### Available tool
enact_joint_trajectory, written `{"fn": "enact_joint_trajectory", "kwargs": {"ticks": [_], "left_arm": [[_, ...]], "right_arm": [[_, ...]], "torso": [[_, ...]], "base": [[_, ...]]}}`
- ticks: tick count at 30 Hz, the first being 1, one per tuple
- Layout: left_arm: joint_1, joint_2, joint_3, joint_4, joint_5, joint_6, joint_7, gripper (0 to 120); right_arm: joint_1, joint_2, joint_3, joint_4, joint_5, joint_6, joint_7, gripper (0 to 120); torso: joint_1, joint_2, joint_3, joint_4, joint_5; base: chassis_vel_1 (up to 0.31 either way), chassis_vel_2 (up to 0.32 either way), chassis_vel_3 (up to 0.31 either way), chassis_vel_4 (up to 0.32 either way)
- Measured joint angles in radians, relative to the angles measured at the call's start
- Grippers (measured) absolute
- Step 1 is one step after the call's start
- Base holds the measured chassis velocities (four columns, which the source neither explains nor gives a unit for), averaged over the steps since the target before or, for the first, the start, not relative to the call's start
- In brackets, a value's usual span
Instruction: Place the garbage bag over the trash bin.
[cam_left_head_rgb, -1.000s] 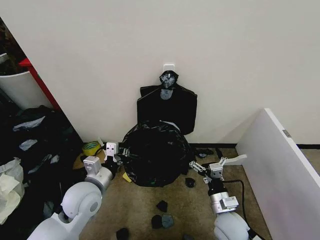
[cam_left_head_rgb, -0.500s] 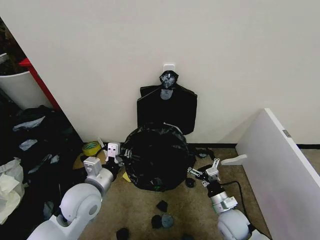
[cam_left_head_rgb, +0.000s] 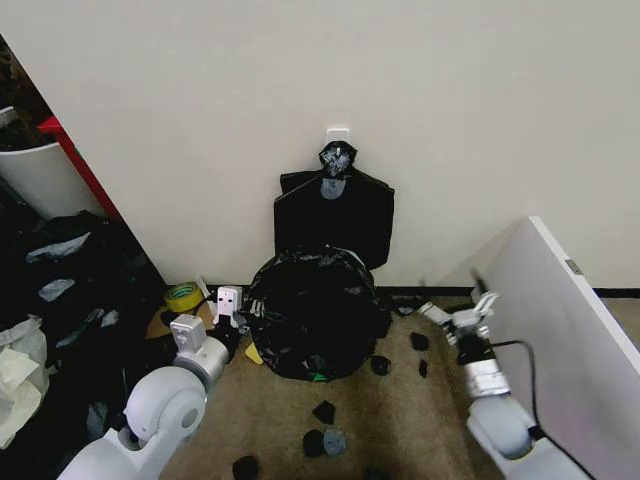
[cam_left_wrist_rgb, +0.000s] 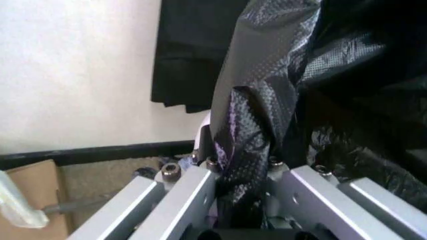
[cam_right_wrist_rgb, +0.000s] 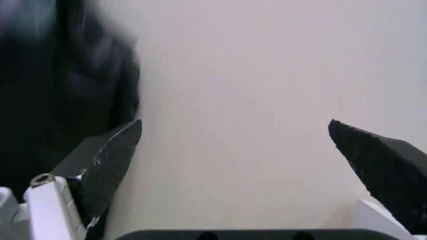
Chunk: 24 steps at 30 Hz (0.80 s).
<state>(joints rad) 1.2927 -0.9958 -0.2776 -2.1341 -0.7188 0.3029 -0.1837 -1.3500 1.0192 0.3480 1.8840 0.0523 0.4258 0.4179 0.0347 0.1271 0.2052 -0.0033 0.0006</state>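
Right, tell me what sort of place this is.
Probably a cluttered indoor corner, perhaps a storage or test room: plain wall, carpeted floor strewn with black scraps, and a bagged bin.

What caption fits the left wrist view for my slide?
Left gripper shut on a fold of the garbage bag beside the wall.

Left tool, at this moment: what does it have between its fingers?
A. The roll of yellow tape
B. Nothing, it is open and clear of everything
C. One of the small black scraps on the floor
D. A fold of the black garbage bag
D: in the left wrist view, the left tool is closed on a bunched fold of the garbage bag, beside the covered trash bin.
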Motion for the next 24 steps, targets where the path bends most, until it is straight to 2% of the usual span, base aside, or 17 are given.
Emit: {"fn": "enact_joint_trajectory", "kwargs": {"ticks": [1,5,8,10,14,16,20,24], "left_arm": [[0.0,0.0,0.0,0.0,0.0,0.0,0.0,0],[0.003,-0.021,0.038,0.02,0.01,-0.053,0.016,0],[0.003,-0.036,0.051,0.029,0.014,-0.079,0.029,0],[0.008,-0.054,0.059,0.039,0.037,-0.124,0.035,0],[0.027,-0.101,0.076,0.07,0.141,-0.216,0.031,0],[0.03,-0.11,0.077,0.074,0.153,-0.225,0.027,0],[0.042,-0.202,0.09,0.127,0.281,-0.305,-0.031,0],[0.047,-0.234,0.097,0.143,0.34,-0.344,-0.04,0]], "right_arm": [[0.0,0.0,0.0,0.0,0.0,0.0,0.0,100],[-0.091,-0.013,-0.088,0.283,0.237,-0.099,-0.021,100],[-0.123,-0.011,-0.152,0.383,0.269,-0.153,-0.025,97],[-0.135,-0.009,-0.216,0.444,0.27,-0.196,-0.029,88],[-0.129,-0.007,-0.29,0.485,0.269,-0.231,-0.029,73],[-0.127,-0.008,-0.296,0.485,0.267,-0.232,-0.029,71],[-0.102,-0.023,-0.387,0.454,0.233,-0.252,-0.033,51],[-0.072,-0.029,-0.452,0.419,0.212,-0.309,-0.009,38]], "torso": [[0.0,0.0,0.0,0.0,0.0],[0.0,0.0,0.0,0.0001,0.0],[0.0,0.0,0.0,-0.0002,-0.0003],[0.0,0.0,0.0,-0.0001,-0.0001],[0.0,0.0,0.0,0.0001,0.0001],[0.0,0.0,0.0,0.0001,0.0001],[0.0,0.0,0.0,0.0002,0.0002],[0.0,0.0,0.0,0.0,0.0002]], "base": [[0.0,0.0,0.0,0.0],[0.0,0.0,0.0,0.0],[0.0,0.0,0.0,0.0],[0.0,0.0,0.0,0.0],[0.0,0.0,0.0,0.0],[0.0,0.0,0.0,0.0],[0.0,0.0,0.0,0.0],[0.0,0.0,0.0,0.0]]}}
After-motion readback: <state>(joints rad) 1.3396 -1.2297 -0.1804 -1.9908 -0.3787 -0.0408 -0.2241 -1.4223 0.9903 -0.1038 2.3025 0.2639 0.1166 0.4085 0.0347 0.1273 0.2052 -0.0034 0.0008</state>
